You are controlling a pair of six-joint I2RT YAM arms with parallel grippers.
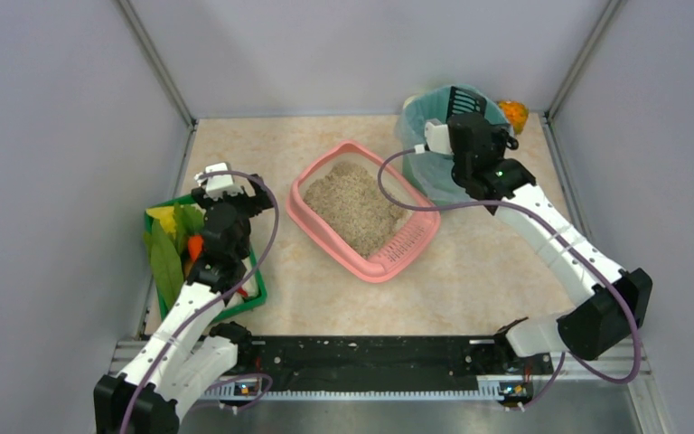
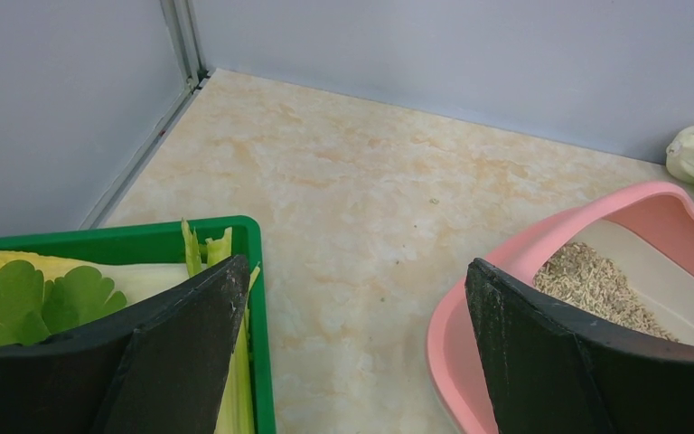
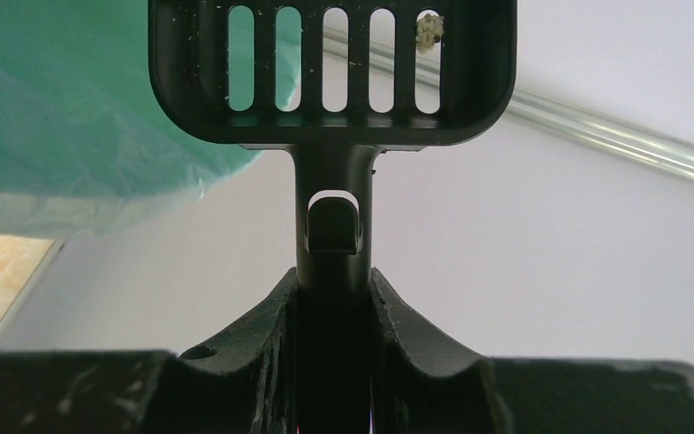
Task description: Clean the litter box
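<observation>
Pale marbled table (image 1: pixel 470 271) carries the pink litter box (image 1: pixel 361 212) at its middle, slotted ledge nearest the arms. Beside it, the right claw (image 3: pixel 334 289) clamps a slotted scoop (image 3: pixel 330 127) above the teal-lined bin (image 1: pixel 430 101), probably to tip out a clump (image 3: pixel 428 29). The left claw (image 2: pixel 357 271) hangs wide open and empty by the green tray (image 2: pixel 145 237).

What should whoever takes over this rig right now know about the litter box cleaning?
Left gripper: open, empty, above the table between the green plastic tray and the shallow pink plastic litter box.
Right gripper: shut on the handle of the black slotted plastic scoop, held up over the tall teal-lined bin.
Litter box: mid-table, beige sandy litter inside.
Done: scoop looks emptied, bar one small clump lodged in a slot.
Left: shake that off, then check the litter; clumps cannot be made out from above.
</observation>
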